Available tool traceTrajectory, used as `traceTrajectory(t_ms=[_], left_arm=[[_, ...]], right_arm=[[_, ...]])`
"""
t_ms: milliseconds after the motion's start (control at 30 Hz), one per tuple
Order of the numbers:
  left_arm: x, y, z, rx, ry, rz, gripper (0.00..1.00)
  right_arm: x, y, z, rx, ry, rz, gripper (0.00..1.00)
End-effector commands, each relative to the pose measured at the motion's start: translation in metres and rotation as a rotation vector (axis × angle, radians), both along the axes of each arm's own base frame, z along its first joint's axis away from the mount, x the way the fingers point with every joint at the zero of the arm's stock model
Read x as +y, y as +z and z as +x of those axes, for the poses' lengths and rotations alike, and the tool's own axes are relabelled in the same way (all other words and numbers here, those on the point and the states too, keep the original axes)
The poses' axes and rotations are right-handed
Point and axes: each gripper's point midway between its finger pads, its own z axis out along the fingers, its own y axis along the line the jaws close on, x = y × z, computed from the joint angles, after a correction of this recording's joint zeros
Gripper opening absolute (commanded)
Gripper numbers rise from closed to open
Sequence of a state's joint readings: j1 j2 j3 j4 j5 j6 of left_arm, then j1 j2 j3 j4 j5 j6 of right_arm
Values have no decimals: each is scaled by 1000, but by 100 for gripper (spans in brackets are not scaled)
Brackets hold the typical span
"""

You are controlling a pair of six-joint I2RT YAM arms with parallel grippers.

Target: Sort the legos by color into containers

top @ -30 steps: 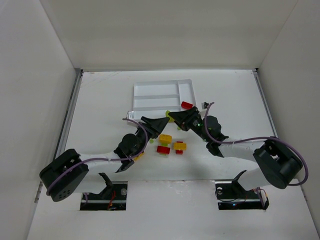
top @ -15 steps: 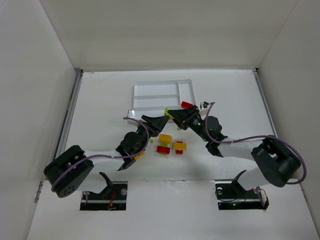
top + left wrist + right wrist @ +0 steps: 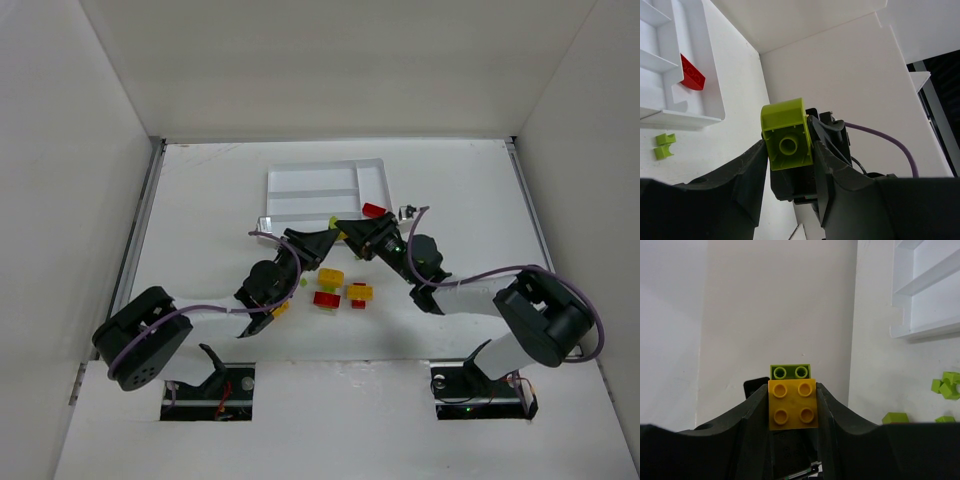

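Observation:
My two grippers meet tip to tip just in front of the white tray (image 3: 300,182). My right gripper (image 3: 350,233) is shut on a yellow-orange brick (image 3: 792,404) with a lime green brick (image 3: 790,371) stuck on its far side. My left gripper (image 3: 325,240) is closed around that green brick (image 3: 786,135), with a finger against each side, and the clump is held above the table. A red brick (image 3: 373,210) lies in the tray's crosswise slot and also shows in the left wrist view (image 3: 692,76).
Yellow and red clumps (image 3: 331,277), (image 3: 326,298), (image 3: 359,293) lie on the table below the grippers. Small green pieces lie near the tray's front edge (image 3: 664,145), (image 3: 945,385). A yellow piece (image 3: 280,308) lies beside the left arm. White walls enclose the table.
Both grippers, with the clump between them, have shifted slightly toward the tray. The loose bricks on the table have not moved.

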State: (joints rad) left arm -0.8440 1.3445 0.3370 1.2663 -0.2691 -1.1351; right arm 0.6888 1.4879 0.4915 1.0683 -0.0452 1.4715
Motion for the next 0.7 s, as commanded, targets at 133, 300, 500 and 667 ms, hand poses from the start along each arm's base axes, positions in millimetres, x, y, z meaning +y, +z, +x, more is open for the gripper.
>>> traceTrajectory(t_ms=[133,300,500,667], left_arm=[[16,40,-5,-109,23,-64,16],[39,26,-8,-91,58,-34,15],[59,17,-6,-70,101,-8,15],[83,20,4,-69,171,29,15]], right_arm=[[-16,17,-4,-62,-12,50,32],[-28,14,2,-74,-30,4,33],[-18,9,8,-77,-13,-41,34],[-5,-10,23,-61,3,-159,32]])
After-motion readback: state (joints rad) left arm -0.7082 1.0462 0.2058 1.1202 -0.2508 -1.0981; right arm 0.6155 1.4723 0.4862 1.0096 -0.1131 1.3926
